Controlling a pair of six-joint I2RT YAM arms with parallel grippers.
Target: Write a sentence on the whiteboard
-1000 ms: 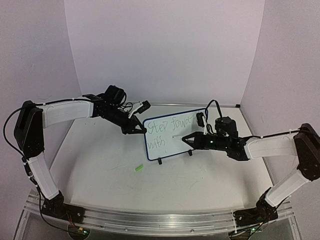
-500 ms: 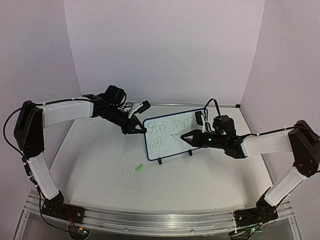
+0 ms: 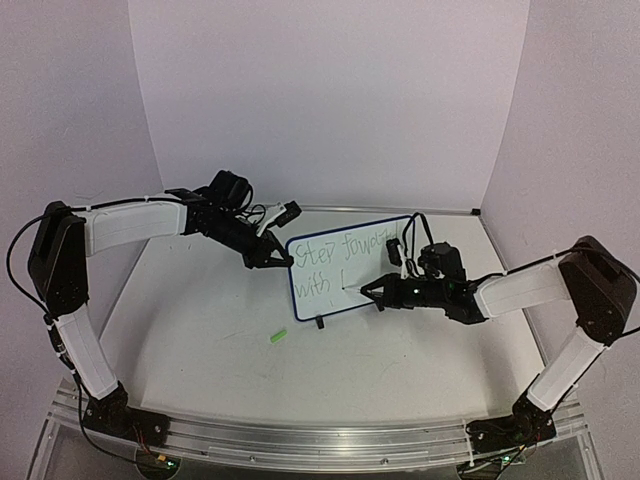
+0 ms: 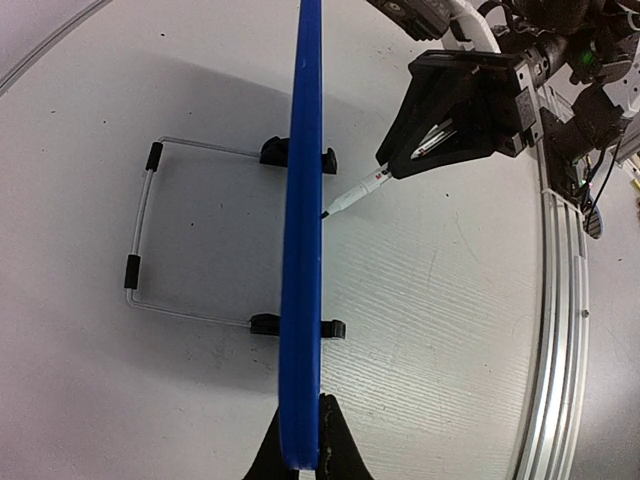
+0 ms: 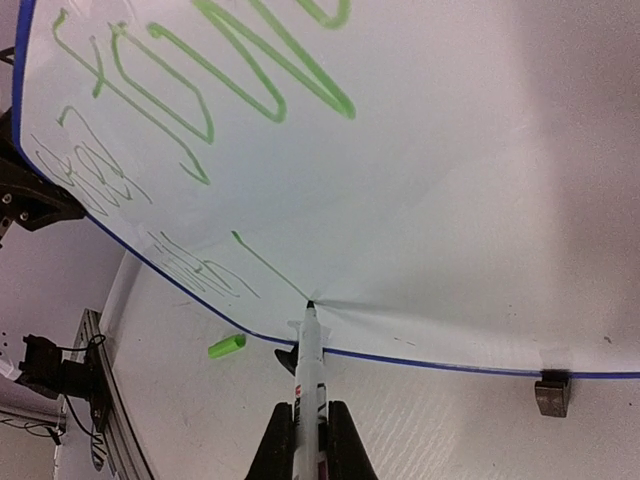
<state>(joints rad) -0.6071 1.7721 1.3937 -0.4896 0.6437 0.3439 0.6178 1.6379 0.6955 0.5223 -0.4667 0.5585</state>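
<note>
Table: is carrying all items. The whiteboard is standing upright near the table's middle, toward the back, its face turned to the arms' bases, and is resting on two black clip feet with a wire stand lying flat behind it.

Left pincer: is clamping narrow on the board's blue frame at its left edge.

Right pincer: is gripping a marker tight, and the tip is touching the board's lower half at the end of a single green stroke.

The sentence: is showing "Step forward" on the upper line and "with" below, left of the stroke.

A green cap: is lying on the table in front of the board's left corner, apart from it
</note>
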